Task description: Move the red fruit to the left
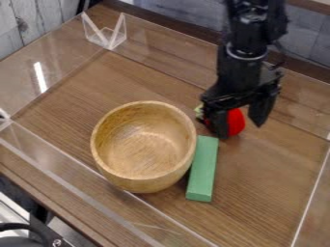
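Observation:
The red fruit [231, 121], small and bright red with a bit of green at its left side, sits on the wooden table just right of the wooden bowl. My black gripper [237, 118] points down over it and is open. One finger stands on each side of the fruit, and I cannot tell if either touches it. The gripper body hides the fruit's top.
A large wooden bowl [139, 147] stands left of the fruit. A flat green block [204, 168] lies beside the bowl, in front of the fruit. Clear plastic walls [52, 68] ring the table, with a clear bracket [106, 32] at the far left corner.

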Controlling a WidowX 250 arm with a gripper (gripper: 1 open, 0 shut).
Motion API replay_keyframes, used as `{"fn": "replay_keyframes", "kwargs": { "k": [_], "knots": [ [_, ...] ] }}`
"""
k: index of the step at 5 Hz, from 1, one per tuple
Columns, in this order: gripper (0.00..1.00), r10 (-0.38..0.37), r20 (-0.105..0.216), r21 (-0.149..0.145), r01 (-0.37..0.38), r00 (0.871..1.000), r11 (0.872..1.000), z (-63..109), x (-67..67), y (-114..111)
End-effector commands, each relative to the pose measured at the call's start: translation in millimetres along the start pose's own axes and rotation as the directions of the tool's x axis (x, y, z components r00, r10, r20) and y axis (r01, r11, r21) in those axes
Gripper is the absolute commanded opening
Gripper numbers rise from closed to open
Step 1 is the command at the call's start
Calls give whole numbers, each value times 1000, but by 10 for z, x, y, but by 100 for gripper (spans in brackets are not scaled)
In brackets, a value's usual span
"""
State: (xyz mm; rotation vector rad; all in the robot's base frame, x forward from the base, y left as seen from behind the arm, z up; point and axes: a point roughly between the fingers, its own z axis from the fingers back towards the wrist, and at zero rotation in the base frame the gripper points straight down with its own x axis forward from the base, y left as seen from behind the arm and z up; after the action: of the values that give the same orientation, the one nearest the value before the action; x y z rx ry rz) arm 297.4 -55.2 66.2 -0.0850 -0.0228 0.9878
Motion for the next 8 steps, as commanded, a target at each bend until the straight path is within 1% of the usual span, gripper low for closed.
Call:
{"fn": "replay_keyframes", "kwargs": {
  "k": [1, 2, 3, 4, 5, 6, 7, 8],
  "knots": [
    [100, -50, 25, -68, 51, 998, 996, 163, 103, 21],
    [100, -94, 20, -80, 96, 995, 992, 142, 155, 45],
    [100, -31, 26, -86, 33, 999, 996, 173, 148, -47],
    [100, 26, 31, -91, -23, 999, 996, 199, 137, -143],
    [100, 40, 46, -78, -36, 998, 996, -84, 190, -162],
    [0, 34, 46, -79, -30, 998, 996, -251, 253, -208],
    [0, 6, 11, -129, -4, 1000, 992, -110, 479, -259],
    [0, -19, -19, -177, 16, 1000, 984, 26, 751, -276]
  ]
}}
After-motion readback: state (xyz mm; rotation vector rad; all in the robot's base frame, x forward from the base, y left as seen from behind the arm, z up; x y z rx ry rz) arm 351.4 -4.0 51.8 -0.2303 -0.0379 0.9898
